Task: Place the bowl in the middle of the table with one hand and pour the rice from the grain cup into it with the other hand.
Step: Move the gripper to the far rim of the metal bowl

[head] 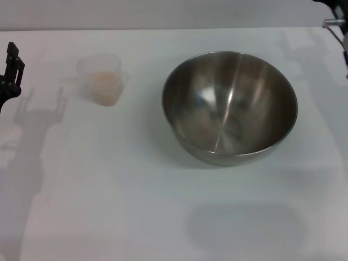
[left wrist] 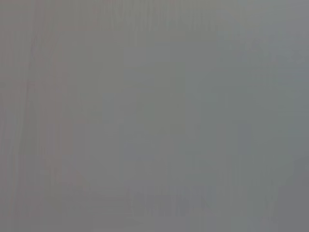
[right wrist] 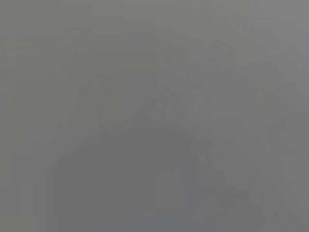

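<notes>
The steel bowl (head: pixel 229 106) stands upright on the white table (head: pixel 109 190), right of the middle, and its shiny inside holds nothing. The clear grain cup (head: pixel 102 79) stands at the back left with a pale mass of rice (head: pixel 105 84) in it. My left gripper (head: pixel 11 70) shows at the far left edge, well left of the cup and apart from it. A small part of my right arm (head: pixel 337 22) shows at the top right corner, beyond the bowl. Both wrist views show only plain grey.
The arms' shadows fall on the table at the left and the right. The table's back edge (head: pixel 163 28) runs across the top of the head view.
</notes>
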Controlling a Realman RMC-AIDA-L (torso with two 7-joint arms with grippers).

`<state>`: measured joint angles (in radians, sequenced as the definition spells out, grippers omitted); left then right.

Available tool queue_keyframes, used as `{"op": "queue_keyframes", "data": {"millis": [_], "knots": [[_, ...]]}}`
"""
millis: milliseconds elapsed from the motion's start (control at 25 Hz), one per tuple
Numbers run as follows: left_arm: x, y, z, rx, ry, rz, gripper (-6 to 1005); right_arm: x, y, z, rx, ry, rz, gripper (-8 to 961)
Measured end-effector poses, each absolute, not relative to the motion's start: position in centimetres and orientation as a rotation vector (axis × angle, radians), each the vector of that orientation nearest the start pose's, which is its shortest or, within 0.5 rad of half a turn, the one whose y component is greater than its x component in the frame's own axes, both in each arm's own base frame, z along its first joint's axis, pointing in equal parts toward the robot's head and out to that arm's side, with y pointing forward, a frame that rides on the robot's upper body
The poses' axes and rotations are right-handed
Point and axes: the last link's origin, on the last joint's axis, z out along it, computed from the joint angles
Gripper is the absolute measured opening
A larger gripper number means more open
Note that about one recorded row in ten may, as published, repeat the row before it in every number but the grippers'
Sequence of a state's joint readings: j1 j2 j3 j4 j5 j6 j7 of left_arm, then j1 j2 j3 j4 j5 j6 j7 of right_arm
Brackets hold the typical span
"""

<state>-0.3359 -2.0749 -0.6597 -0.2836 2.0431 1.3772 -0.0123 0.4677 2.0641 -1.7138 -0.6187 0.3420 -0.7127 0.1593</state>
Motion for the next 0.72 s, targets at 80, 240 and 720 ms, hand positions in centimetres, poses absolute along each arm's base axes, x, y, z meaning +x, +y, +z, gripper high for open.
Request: {"op": "queue_keyframes", "data": {"millis": [80,240,720], "knots": [[-31.6,29.9,-0.5,-1.452,-0.427,-0.799,653,24.0,41.9,1.4,-1.622,0.574,0.789,760],[-31.7,30.1,-0.2,-1.441,-0.425,-0.793,653,21.0,43.4,0.6,-1.759,0.670,0.631,760],[-32.0,30.3,0.3,-1.411,-0.429,-0.788,653,13.8,42.6,2.4,-2.014,0.787,0.028,760]]}}
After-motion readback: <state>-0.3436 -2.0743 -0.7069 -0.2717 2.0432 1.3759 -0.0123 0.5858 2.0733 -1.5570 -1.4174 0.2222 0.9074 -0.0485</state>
